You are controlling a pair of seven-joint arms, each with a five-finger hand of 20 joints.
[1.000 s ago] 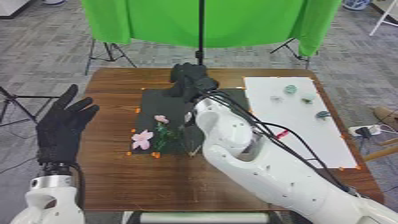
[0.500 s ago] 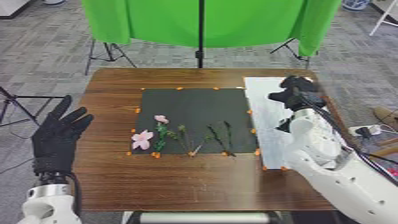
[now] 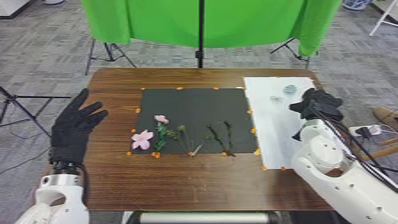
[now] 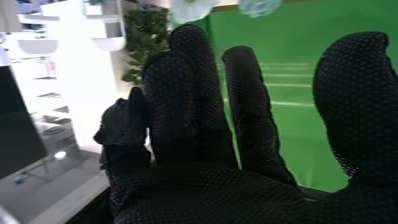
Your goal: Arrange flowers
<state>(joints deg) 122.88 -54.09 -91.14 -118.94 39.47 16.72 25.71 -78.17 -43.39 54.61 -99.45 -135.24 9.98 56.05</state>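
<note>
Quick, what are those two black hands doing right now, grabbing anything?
Left hand: open, empty, by the table's left edge.
Right hand: open, fingers straight, nothing seen in it, by the white sheet.

The right hand (image 3: pixel 317 106) in its black fabric glove has moved off the flat black mat (image 3: pixel 188 110) to its right and come slightly nearer the robot, with small pale-green flower heads (image 3: pixel 290 89) just beyond and left of it. Thin dark-green stems (image 3: pixel 228 136), now uncovered, lie well left of it. The black-gloved left hand (image 3: pixel 71 131) has shifted rightward.
</note>
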